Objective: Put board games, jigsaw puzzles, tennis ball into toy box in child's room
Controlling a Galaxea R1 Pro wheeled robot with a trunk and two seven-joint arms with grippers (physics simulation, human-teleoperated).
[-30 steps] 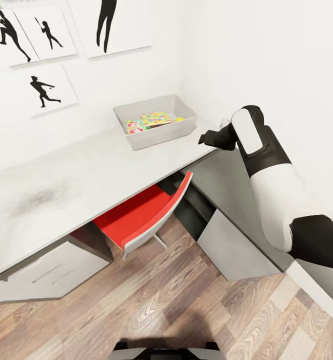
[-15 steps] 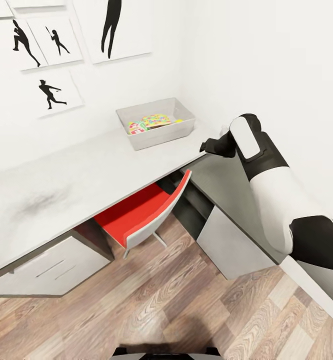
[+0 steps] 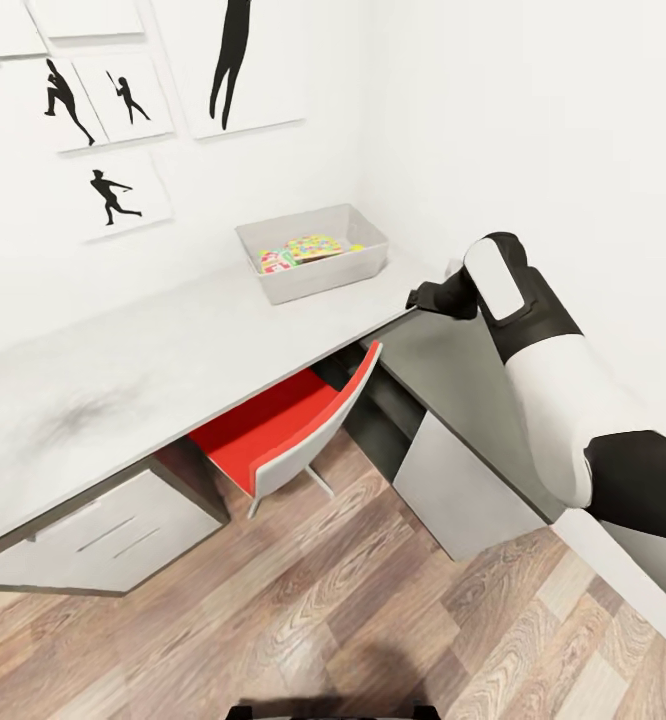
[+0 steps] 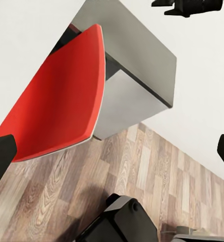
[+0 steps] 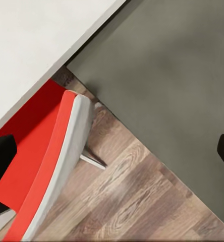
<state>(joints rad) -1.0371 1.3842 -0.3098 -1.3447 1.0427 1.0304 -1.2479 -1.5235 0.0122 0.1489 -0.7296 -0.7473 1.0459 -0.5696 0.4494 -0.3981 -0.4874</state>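
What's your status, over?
Right gripper empty, jaws apart, over the table corner. Left gripper open, empty. Toy box holds bright toys. Red chair tucked under table.

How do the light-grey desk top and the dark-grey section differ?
The light-grey desk top sits higher; the dark-grey section is lower, tucked under its edge. The light top bears the toy box; the dark section bears nothing visible, with the right hand above it. Both are flat and meet at the corner.
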